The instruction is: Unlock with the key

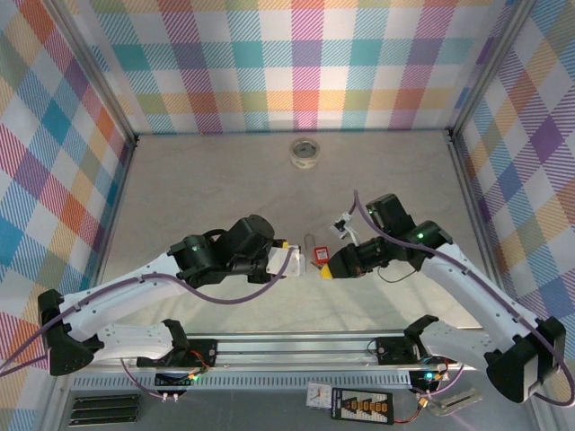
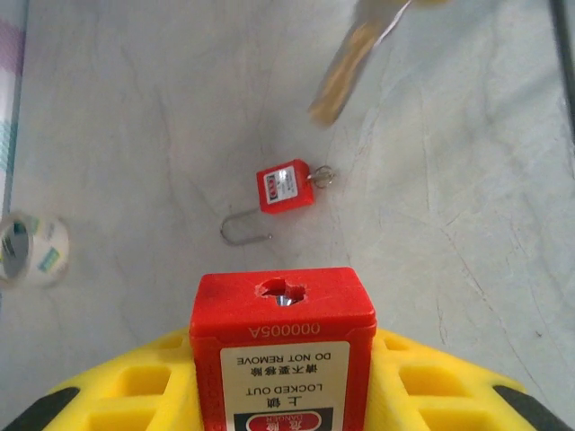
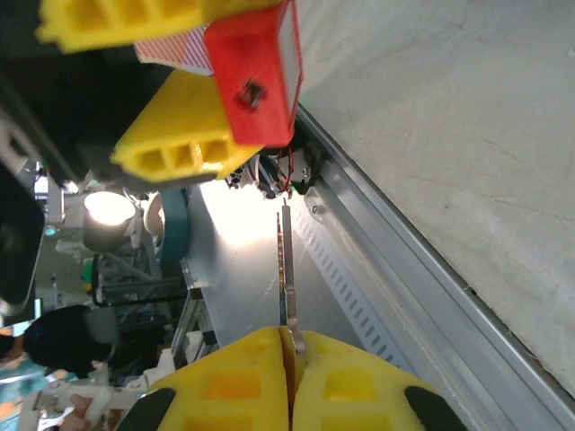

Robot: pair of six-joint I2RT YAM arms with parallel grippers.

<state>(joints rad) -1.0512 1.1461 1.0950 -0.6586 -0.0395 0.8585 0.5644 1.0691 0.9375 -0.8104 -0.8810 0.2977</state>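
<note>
From above I have the table (image 1: 225, 180) with both arms reaching in toward its middle, and a tape roll (image 1: 306, 153) well beyond both claws. The left claw (image 1: 289, 262) is closed partway around a red padlock (image 2: 282, 332). My left wrist camera gives me that lock's keyhole end facing away from the claw and its label reading LOCKED OUT. Ahead of that claw a second red padlock (image 2: 286, 189) lies flat on the table, its wire shackle (image 2: 244, 229) out to one side. From above it sits between the two claw tips. The right claw (image 3: 289, 341) is pinched tight on the key (image 3: 284, 260). My right wrist camera shows the thin blade sticking straight out from between the yellow fingers, aimed roughly toward the gripped padlock's keyhole, with a clear gap between tip and lock.
</note>
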